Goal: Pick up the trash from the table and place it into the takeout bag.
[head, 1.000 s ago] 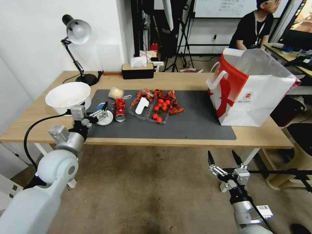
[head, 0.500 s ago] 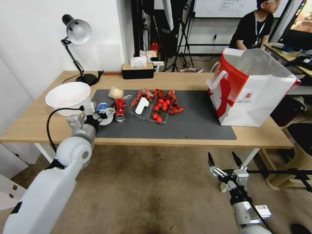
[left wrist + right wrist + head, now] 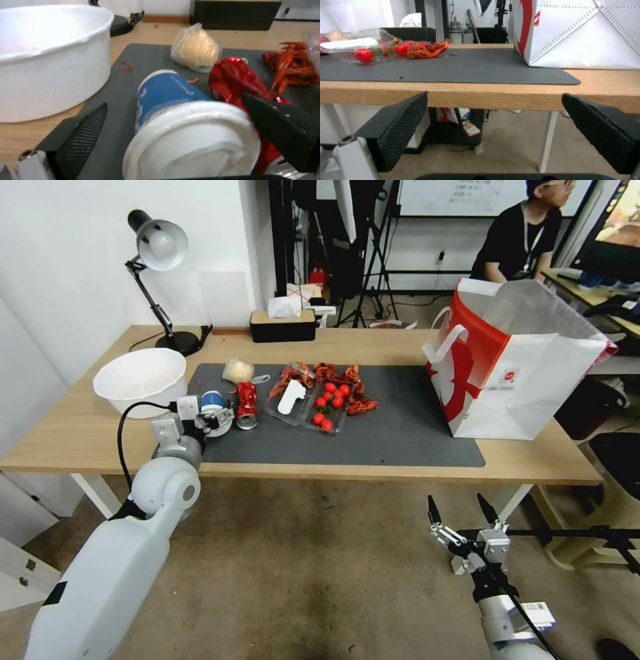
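At the far left of the worktop (image 3: 80,433), the white deep bowl (image 3: 141,379) stands just off the mat edge, unchanged in position. Just right of it, the left gripper (image 3: 215,419) has advanced from the near-left edge over the last second and now brackets the blue-and-white cup (image 3: 215,410), which lies on its side on the dark mat (image 3: 373,433) with its white lid facing the near edge. In the left wrist view the jaws are spread, one on each side of the cup (image 3: 186,130); no pinch is established yet. The right-hand jaw sits close against the red drink can (image 3: 240,80), which lies just beside the cup. This indicates the approach phase is ending and the closing phase is due; the can's nearness is a risk, since it may be nudged or caught.

The pale wad (image 3: 237,371) rests farther back. Further right, clear trays of red scraps and tomatoes (image 3: 313,403) remain in place.

At the right end, the takeout bag (image 3: 513,373) stands upright and open-topped, well apart from the cup. The right gripper (image 3: 463,510) hangs parked below the worktop's near edge, jaws spread and holding nothing.
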{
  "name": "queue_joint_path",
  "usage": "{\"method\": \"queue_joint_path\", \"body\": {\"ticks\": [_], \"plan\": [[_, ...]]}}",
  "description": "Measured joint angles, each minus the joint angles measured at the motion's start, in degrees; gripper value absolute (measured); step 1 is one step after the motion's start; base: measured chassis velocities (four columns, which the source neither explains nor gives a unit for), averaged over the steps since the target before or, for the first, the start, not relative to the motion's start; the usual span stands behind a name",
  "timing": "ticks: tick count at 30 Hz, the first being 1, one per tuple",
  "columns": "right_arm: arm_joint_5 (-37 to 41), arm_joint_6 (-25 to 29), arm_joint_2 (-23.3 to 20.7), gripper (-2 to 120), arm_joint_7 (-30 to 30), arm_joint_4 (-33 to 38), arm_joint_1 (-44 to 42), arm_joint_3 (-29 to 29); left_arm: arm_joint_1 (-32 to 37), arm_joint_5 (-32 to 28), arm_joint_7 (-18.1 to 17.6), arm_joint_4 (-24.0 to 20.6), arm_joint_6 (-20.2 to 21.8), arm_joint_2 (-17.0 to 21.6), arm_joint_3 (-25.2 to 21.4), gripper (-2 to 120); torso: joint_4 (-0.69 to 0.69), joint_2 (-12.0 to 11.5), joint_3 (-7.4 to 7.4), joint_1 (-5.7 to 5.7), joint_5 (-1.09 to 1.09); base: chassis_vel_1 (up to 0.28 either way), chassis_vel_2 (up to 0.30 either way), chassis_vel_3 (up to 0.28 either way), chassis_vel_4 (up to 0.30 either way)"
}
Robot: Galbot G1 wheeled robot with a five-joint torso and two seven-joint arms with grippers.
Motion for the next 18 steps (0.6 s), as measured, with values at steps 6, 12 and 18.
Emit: {"method": "queue_joint_path", "body": {"ticks": [6,12,18], "plan": [[-0.2,0.1,0.1,100,0.1,-0.1,-0.1,0.0,0.0,-1.2,-0.9,0.4,1.1,-0.1,0.2,100,0.00,0.0,0.00,0.00,0.00,0.000,0.000,0.000,0.000],[-0.3,0.1,0.2,100,0.2,-0.1,-0.1,0.0,0.0,-2.0,-1.6,0.8,1.6,-0.3,0.1,100,0.00,0.0,0.00,0.00,0.00,0.000,0.000,0.000,0.000],[-0.3,0.1,0.3,100,0.2,-0.1,-0.1,0.0,0.4,-2.6,-1.9,0.9,2.2,-0.3,-0.1,84,-0.01,0.0,0.00,0.00,0.01,0.000,0.000,0.000,0.000]]}}
